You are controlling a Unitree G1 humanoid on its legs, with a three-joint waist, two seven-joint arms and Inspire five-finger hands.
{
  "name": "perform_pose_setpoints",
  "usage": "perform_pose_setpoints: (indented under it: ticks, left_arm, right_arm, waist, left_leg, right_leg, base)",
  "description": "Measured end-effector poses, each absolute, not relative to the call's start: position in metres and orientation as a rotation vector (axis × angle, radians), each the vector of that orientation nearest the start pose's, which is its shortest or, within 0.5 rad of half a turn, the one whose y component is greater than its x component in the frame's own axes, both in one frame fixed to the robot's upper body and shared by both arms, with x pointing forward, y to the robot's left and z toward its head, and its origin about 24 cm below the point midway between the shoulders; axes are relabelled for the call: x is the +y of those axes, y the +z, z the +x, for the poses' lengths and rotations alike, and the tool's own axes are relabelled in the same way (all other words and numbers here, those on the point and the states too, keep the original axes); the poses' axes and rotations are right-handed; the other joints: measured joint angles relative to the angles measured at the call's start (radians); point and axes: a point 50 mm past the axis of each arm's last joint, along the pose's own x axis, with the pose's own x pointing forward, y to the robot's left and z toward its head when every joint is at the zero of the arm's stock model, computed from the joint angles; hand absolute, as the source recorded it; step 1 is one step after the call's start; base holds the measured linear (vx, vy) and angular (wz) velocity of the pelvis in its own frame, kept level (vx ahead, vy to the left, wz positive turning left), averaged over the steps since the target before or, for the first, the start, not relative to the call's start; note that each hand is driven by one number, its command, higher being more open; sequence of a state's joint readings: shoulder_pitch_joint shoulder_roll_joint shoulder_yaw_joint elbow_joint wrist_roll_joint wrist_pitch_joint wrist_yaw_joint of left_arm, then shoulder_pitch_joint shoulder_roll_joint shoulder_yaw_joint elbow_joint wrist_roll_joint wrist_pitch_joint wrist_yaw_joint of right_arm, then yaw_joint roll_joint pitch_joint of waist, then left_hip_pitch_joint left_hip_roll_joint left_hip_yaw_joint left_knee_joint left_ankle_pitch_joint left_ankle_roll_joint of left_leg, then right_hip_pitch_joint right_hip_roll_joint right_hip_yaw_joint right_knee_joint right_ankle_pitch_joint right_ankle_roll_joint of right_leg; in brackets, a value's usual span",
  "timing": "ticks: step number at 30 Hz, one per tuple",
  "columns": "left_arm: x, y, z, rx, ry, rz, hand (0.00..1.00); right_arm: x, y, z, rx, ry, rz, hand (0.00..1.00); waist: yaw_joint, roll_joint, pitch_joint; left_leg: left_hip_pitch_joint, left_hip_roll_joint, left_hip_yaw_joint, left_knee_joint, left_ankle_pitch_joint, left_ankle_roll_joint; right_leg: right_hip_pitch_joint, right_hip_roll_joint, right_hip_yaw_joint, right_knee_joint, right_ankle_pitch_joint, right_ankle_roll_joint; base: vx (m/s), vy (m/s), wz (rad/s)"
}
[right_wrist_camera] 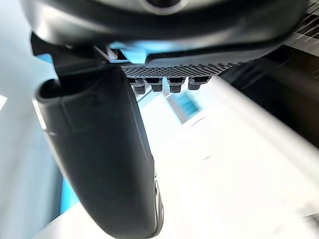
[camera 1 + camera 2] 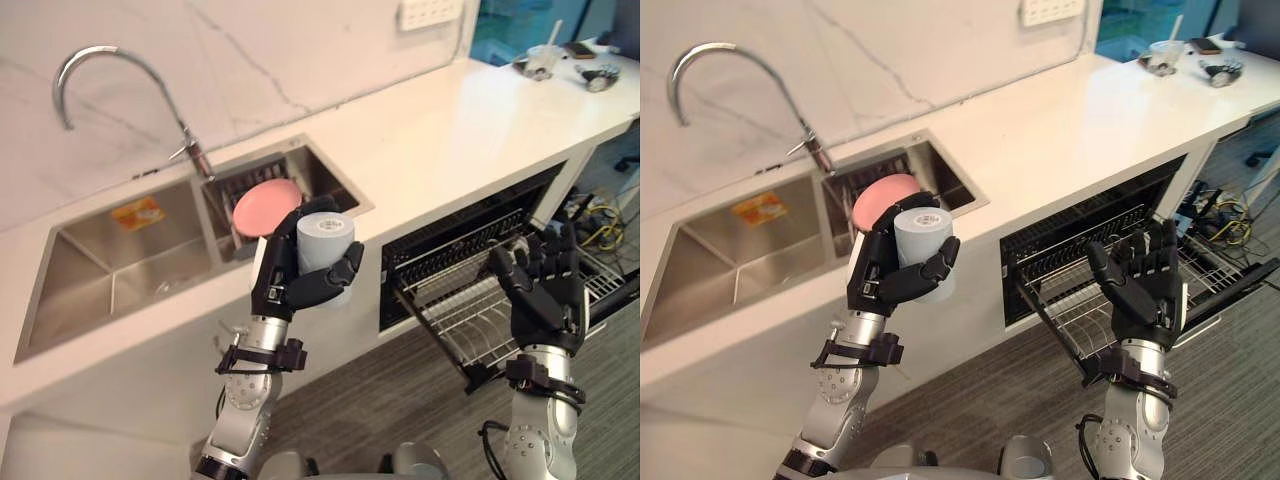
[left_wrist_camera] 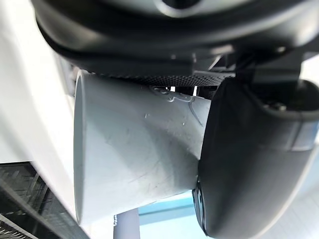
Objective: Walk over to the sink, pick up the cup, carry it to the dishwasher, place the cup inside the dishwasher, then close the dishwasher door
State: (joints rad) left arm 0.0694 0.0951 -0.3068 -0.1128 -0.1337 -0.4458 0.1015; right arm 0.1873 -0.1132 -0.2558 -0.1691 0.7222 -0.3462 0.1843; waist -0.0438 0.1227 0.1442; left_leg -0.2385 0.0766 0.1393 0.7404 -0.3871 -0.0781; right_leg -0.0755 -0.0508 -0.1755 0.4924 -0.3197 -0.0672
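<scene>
My left hand (image 2: 300, 285) is shut on a pale grey cup (image 2: 325, 243), held upside down above the counter's front edge, just in front of the sink's right basin (image 2: 325, 180). The left wrist view shows the cup (image 3: 134, 159) pressed between palm and thumb (image 3: 249, 159). My right hand (image 2: 545, 285) hangs open, fingers straight and spread, over the pulled-out wire rack (image 2: 450, 310) of the open dishwasher (image 2: 460, 250) under the counter. It holds nothing.
A pink plate (image 2: 265, 205) leans in a dish rack in the right basin. The left basin (image 2: 110, 270) lies beside it, with a tall curved tap (image 2: 110, 70) behind. White counter (image 2: 470, 130) stretches right, with small items (image 2: 560, 60) at its far end.
</scene>
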Motion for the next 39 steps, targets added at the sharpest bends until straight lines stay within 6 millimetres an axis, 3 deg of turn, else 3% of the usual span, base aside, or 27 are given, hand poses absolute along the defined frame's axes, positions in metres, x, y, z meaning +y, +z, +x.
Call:
perform_pose_setpoints:
  ticks: [1,3,4,8,10,14,18,21,22,23,24,25,29,34,39]
  left_arm:
    - [0.106,0.095,0.221,-0.483,-0.158,-0.156,0.00]
    - [0.108,0.109,0.218,-0.557,-0.128,-0.175,0.00]
    - [0.108,0.117,0.217,-0.607,-0.123,-0.186,0.00]
    - [0.114,0.129,0.221,-0.674,-0.081,-0.195,0.00]
    - [0.121,0.125,0.223,-0.654,-0.023,-0.195,0.00]
    - [0.134,0.119,0.226,-0.632,0.077,-0.188,0.00]
    - [0.135,0.119,0.226,-0.630,0.089,-0.188,0.00]
    - [0.136,0.119,0.226,-0.629,0.105,-0.192,0.00]
    - [0.138,0.120,0.226,-0.634,0.119,-0.196,0.00]
    - [0.141,0.120,0.226,-0.633,0.135,-0.194,0.00]
    - [0.142,0.120,0.227,-0.634,0.143,-0.192,0.00]
    - [0.143,0.121,0.228,-0.633,0.140,-0.181,0.00]
    - [0.126,0.123,0.231,-0.628,0.048,-0.192,0.00]
    - [0.120,0.140,0.240,-0.700,-0.006,-0.162,0.00]
    - [0.124,0.141,0.242,-0.690,0.000,-0.147,0.00]
  right_arm:
    - [-0.239,0.090,0.198,-0.511,-0.134,0.460,1.00]
    - [-0.230,0.097,0.200,-0.537,-0.081,0.466,1.00]
    - [-0.226,0.097,0.200,-0.536,-0.070,0.473,1.00]
    - [-0.223,0.092,0.199,-0.524,-0.087,0.504,1.00]
    - [-0.222,0.085,0.202,-0.497,-0.078,0.505,1.00]
    - [-0.220,0.069,0.214,-0.420,-0.065,0.525,1.00]
    - [-0.218,0.061,0.218,-0.366,-0.055,0.537,1.00]
    - [-0.216,0.057,0.219,-0.335,-0.041,0.535,1.00]
    - [-0.214,0.056,0.221,-0.325,-0.027,0.536,1.00]
    - [-0.210,0.058,0.223,-0.325,-0.005,0.539,1.00]
    - [-0.209,0.058,0.224,-0.327,0.004,0.540,1.00]
    - [-0.208,0.058,0.225,-0.328,0.009,0.536,1.00]
    - [-0.213,0.056,0.226,-0.301,-0.027,0.511,1.00]
    - [-0.214,0.054,0.225,-0.283,-0.065,0.510,1.00]
    - [-0.212,0.060,0.224,-0.309,-0.070,0.543,1.00]
  waist:
    - [0.005,-0.001,0.001]
    - [0.007,0.004,-0.004]
    - [0.006,0.003,-0.009]
    - [-0.005,-0.051,-0.034]
    - [-0.005,-0.066,-0.039]
    - [-0.002,-0.071,-0.050]
    - [-0.003,-0.071,-0.050]
    - [-0.003,-0.068,-0.051]
    - [-0.001,-0.065,-0.052]
    - [-0.003,-0.071,-0.056]
    - [-0.005,-0.076,-0.058]
    - [-0.012,-0.086,-0.063]
    - [-0.027,-0.076,-0.065]
    - [-0.029,-0.077,-0.064]
    - [0.011,-0.084,-0.062]
  left_leg:
    - [-0.023,-0.004,0.007,-0.057,0.016,0.007]
    - [-0.017,-0.006,0.013,-0.190,0.115,0.019]
    - [-0.001,-0.003,0.025,-0.225,0.213,0.078]
    - [0.045,-0.057,0.066,-0.335,0.230,0.107]
    - [0.088,-0.070,0.069,-0.383,0.233,0.112]
    - [0.154,-0.077,0.088,-0.465,0.241,0.109]
    - [0.205,-0.073,0.112,-0.527,0.247,0.109]
    - [0.281,-0.057,0.124,-0.576,0.247,0.109]
    - [0.308,-0.042,0.130,-0.593,0.248,0.108]
    - [0.316,-0.041,0.141,-0.594,0.248,0.108]
    - [0.317,-0.043,0.152,-0.590,0.247,0.107]
    - [0.318,-0.046,0.157,-0.579,0.237,0.092]
    - [0.327,-0.020,0.130,-0.564,0.223,0.069]
    - [0.303,-0.025,0.067,-0.571,0.202,0.042]
    - [0.242,-0.021,0.010,-0.520,0.202,0.042]
  right_leg:
    - [0.009,0.002,0.033,-0.010,-0.001,0.009]
    - [0.013,0.010,0.071,-0.015,-0.012,0.034]
    - [0.025,0.012,0.094,-0.013,-0.024,0.055]
    - [0.037,-0.044,0.098,-0.073,-0.015,0.093]
    - [0.070,-0.052,0.092,-0.117,0.003,0.120]
    - [0.098,-0.055,0.075,-0.150,0.038,0.151]
    - [0.102,-0.055,0.049,-0.156,0.061,0.175]
    - [0.081,-0.062,-0.002,-0.054,0.074,0.191]
    - [0.047,-0.096,-0.080,-0.020,0.024,0.147]
    - [0.018,-0.156,-0.165,-0.060,0.024,0.114]
    - [0.003,-0.184,-0.191,-0.096,0.060,0.093]
    - [-0.019,-0.214,-0.202,-0.128,0.164,0.134]
    - [-0.024,-0.192,-0.187,-0.091,0.154,0.112]
    - [-0.051,-0.190,-0.157,-0.081,0.154,0.113]
    - [-0.002,-0.176,-0.198,-0.198,0.183,0.162]
  base:
    - [0.29,0.119,-0.99]
    - [0.29,0.136,-0.84]
    - [0.30,0.150,-0.55]
    - [0.25,0.109,-0.15]
    - [0.19,0.063,-0.02]
    - [0.12,0.019,-0.16]
    - [0.10,-0.004,-0.30]
    - [0.09,-0.031,-0.61]
    - [0.05,-0.061,-0.81]
    - [0.04,-0.069,-0.81]
    - [0.05,-0.083,-0.59]
    - [0.09,-0.108,-0.24]
    - [0.06,-0.100,-0.19]
    - [-0.03,0.033,0.04]
    - [-0.04,0.019,0.31]
